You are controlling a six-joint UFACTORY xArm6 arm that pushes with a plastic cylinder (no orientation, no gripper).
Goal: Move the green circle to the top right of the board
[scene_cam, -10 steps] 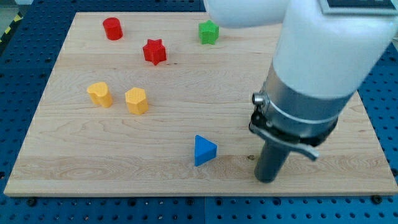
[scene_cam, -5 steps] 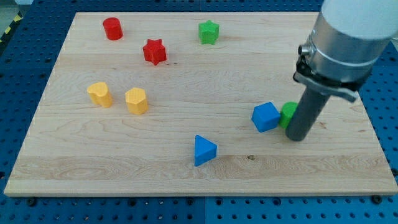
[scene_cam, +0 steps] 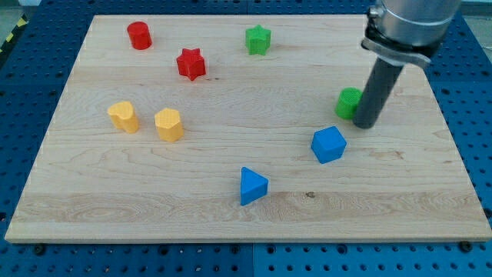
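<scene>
**Rod pressed against the green circle on the right half of the board**

There is no pincer on this arm, so nothing opens, closes or grips; it ends in a plain dark rod. My tip (scene_cam: 364, 125) sits on the wooden board (scene_cam: 231, 208), touching or just beside the green circle (scene_cam: 349, 101) on that block's right and slightly lower side. The rod hides part of the circle, so I cannot tell whether there is true contact.

The green circle lies on the right half of the board, about midway between top and bottom, and well short of the top right corner. With the tip low and to the right of it, a push from here would, I reckon, send the block up and leftward, not toward the corner. The tip looks to need more of a place underneath or to the left.

The blue cube (scene_cam: 329, 145) sits just below and left of the circle, apart from it. The blue triangle (scene_cam: 252, 186) is farther down toward the middle. The green star (scene_cam: 258, 39), red star (scene_cam: 191, 64), red cylinder (scene_cam: 139, 35) and the two yellow blocks (scene_cam: 123, 117) (scene_cam: 168, 125) stand well away on the left and top.
</scene>
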